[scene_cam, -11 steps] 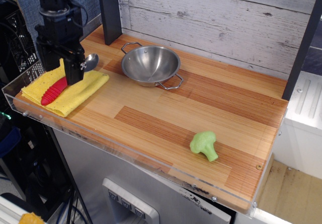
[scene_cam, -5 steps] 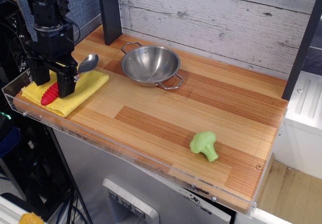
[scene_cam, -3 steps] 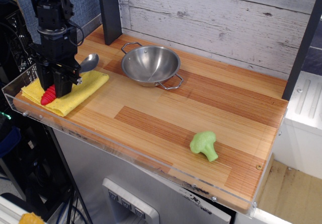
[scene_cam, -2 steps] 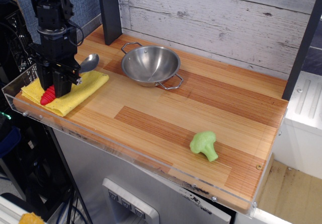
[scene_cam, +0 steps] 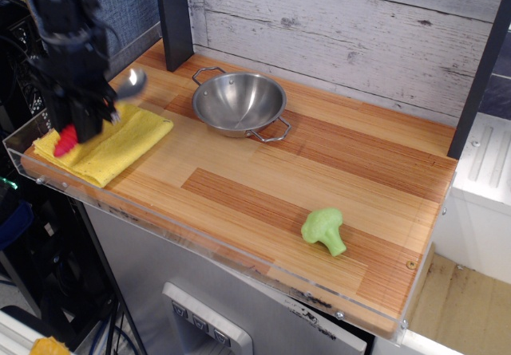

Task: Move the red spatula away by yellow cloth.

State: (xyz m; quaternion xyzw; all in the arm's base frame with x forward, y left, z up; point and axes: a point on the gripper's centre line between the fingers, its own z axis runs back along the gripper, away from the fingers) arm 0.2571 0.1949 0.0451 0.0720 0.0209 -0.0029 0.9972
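Observation:
The red spatula (scene_cam: 65, 140) is held over the yellow cloth (scene_cam: 120, 143) at the table's left end. Only the tip of its red handle and its silver bowl (scene_cam: 130, 84) show; the middle is hidden by my gripper. My gripper (scene_cam: 84, 124) is blurred by motion and is shut on the handle. The spatula looks raised a little off the cloth, with the bowl pointing toward the back right.
A steel pan (scene_cam: 239, 102) with two wire handles stands just right of the cloth. A green broccoli toy (scene_cam: 323, 229) lies near the front right. A dark post (scene_cam: 173, 20) stands behind the cloth. A clear lip runs along the table's front edge (scene_cam: 200, 247).
My gripper came down over the red handle, shut on it, and has now shifted up and to the left. The spatula's silver bowl has moved up-left with it.

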